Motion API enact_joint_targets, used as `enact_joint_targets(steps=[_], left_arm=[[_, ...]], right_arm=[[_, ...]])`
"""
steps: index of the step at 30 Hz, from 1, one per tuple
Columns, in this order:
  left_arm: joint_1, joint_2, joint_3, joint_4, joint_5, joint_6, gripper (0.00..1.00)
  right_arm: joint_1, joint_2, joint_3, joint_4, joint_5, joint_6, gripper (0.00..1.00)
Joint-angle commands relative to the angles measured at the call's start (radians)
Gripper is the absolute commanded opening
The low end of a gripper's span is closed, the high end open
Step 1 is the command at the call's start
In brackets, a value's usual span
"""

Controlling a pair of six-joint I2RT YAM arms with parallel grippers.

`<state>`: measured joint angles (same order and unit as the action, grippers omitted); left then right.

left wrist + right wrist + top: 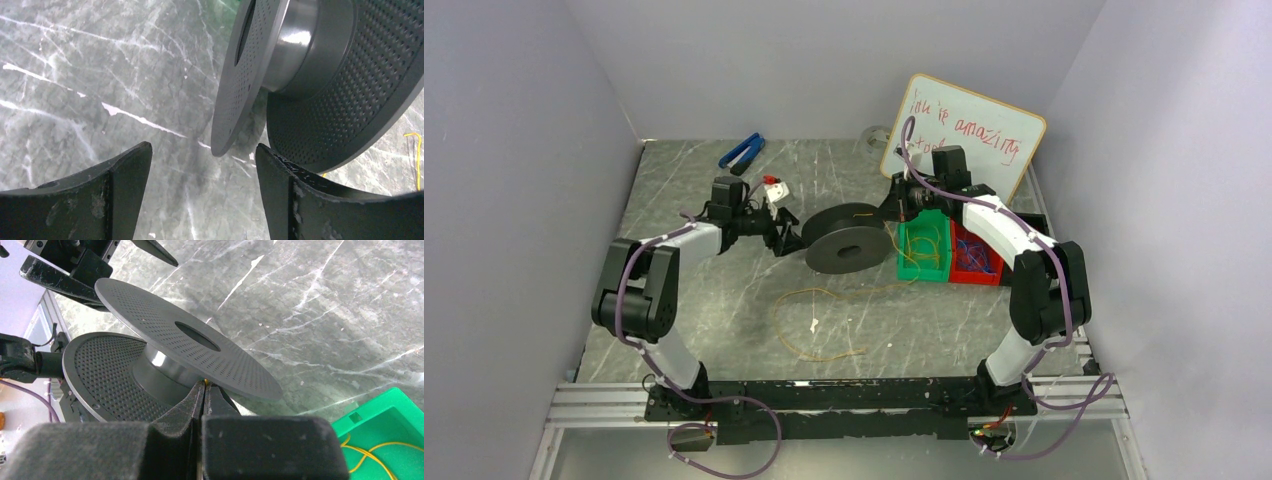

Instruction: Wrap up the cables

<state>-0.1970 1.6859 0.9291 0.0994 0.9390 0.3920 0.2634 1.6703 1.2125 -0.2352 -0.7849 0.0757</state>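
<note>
Nearest the arm bases, the cables lie as a loose yellowish loop on the grey marbled desk, with a small white scrap inside the loop and one strand trailing off to the right toward the bins. Just beyond the loop sits the black spool, tilted, its two perforated flanges and shiny hub plain in both wrist views. The left tool is at the spool's left side and released — its two dark fingers stand wide apart, with the edge of one flange just beyond the gap between them and the other flange passing behind the right finger. The right tool reaches in from the opposite side, clenched tight with its tips at the hub between the flanges; a sliver of yellow cable shows at the pinch. Immediately right of the spool is a green bin holding more yellow wire, and touching it on the right a red bin with blue-purple wires. Farther back on the left lies a blue-handled item — and at the far right a whiteboard with red handwriting leans against the wall.
</note>
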Motion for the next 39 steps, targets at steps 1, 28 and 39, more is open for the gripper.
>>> enact_joint_targets(steps=[1, 28, 39], left_arm=[[-0.019, 0.009, -0.013, 0.153, 0.073, -0.051, 0.76], [-0.196, -0.213, 0.308, -0.597, -0.466, 0.085, 0.03], [-0.264, -0.164, 0.370, -0.567, -0.650, -0.102, 0.03]], right_arm=[[0.004, -0.006, 0.016, 0.032, -0.003, 0.004, 0.00], [0.155, -0.231, 0.178, -0.107, 0.547, -0.164, 0.00], [0.246, -0.170, 0.186, -0.105, 0.535, 0.147, 0.00]])
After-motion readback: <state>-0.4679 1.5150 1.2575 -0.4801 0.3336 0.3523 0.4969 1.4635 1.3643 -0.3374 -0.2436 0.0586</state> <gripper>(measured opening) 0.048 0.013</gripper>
